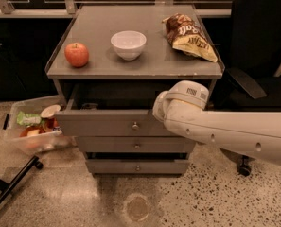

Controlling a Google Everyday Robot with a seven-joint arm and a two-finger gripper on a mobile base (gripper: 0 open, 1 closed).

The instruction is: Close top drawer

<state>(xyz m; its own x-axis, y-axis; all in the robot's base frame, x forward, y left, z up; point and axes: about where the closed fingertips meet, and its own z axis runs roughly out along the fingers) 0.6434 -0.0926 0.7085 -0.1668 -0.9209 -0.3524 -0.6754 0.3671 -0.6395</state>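
Observation:
The top drawer point(107, 123) of the grey cabinet stands a little way open, and a dark gap shows above its flat front. Its small round knob point(135, 125) is at the centre. My gripper point(158, 111) is at the right part of the drawer front, pressed against its upper edge. It is mostly hidden behind the white wrist point(185, 100). My white arm reaches in from the right.
Two shorter grey drawers point(136, 146) sit shut below. On the cabinet top point(102, 13) are a red apple point(77, 54), a white bowl point(128, 44) and a chip bag point(189, 38). A clear bin of food point(33, 126) stands left on the floor. A black chair point(258, 56) stands right.

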